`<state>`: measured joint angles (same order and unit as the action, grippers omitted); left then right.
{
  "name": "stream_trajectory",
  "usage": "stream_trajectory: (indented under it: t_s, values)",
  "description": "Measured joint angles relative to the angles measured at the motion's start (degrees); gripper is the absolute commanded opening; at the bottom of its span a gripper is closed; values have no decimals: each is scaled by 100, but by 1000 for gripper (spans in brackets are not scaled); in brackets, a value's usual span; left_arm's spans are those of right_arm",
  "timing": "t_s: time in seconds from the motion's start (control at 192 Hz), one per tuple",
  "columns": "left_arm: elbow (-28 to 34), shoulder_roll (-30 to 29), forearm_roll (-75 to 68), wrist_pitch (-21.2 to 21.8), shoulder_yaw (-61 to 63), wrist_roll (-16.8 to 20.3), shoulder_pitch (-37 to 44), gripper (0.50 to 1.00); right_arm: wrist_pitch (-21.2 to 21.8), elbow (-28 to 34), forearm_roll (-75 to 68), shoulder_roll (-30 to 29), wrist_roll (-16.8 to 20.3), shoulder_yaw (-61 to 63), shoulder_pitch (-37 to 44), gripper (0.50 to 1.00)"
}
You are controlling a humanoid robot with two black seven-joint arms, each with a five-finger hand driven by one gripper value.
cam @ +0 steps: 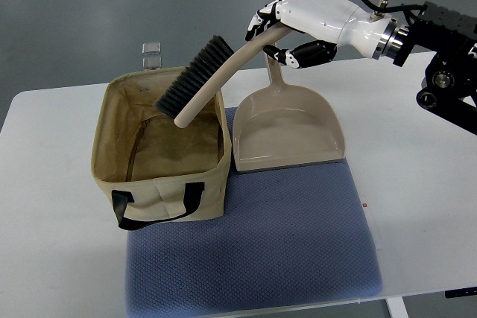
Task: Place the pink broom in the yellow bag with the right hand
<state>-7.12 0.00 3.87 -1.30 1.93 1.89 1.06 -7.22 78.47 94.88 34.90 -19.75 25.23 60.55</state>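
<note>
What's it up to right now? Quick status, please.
Right hand grips the broom handle. Brush end is over the open bag, not released. Dustpan beside the bag, clear of the path. Left arm unseen.

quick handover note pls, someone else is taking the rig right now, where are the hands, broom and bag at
Right hand: shut on the broom handle, held in the air.
Left hand: not in view.
Broom: tilted, its brush end over the open bag, not released.
Bag: upright, partly on the blue mat; the dustpan lies beside it.
Done: broom picked up and carried over the bag.
Left: lower it in and let go.
</note>
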Motion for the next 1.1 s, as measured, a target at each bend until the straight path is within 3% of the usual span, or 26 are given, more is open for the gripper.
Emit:
stream_trajectory:
  t_s: [0.068, 0.104, 0.395, 0.645, 0.9, 1.103]
  values:
    - [0, 0, 0, 0, 0, 0, -1, 1000, -14, 0, -28, -121, -11, 6, -26, 903]
    - [0, 0, 0, 0, 0, 0, 0, 1000, -24, 0, -41, -171, -20, 15, -40, 917]
    - [0, 0, 0, -3, 0, -4, -1, 1000, -73, 8, -294, -127, -62, 100, -88, 917]
    - [0, 0, 0, -3, 0, -1, -1, 1000, -218, 8, -1493, 389, -11, 274, -211, 915]
    - [0, 0, 0, -2, 0, 0, -1, 1000, -80, 1, -3298, 589, 331, 1701, -1468, 915]
    - [0, 0, 0, -1, 0, 0, 0, 1000, 307, -15, -4160, -81, 945, 3499, -2801, 917]
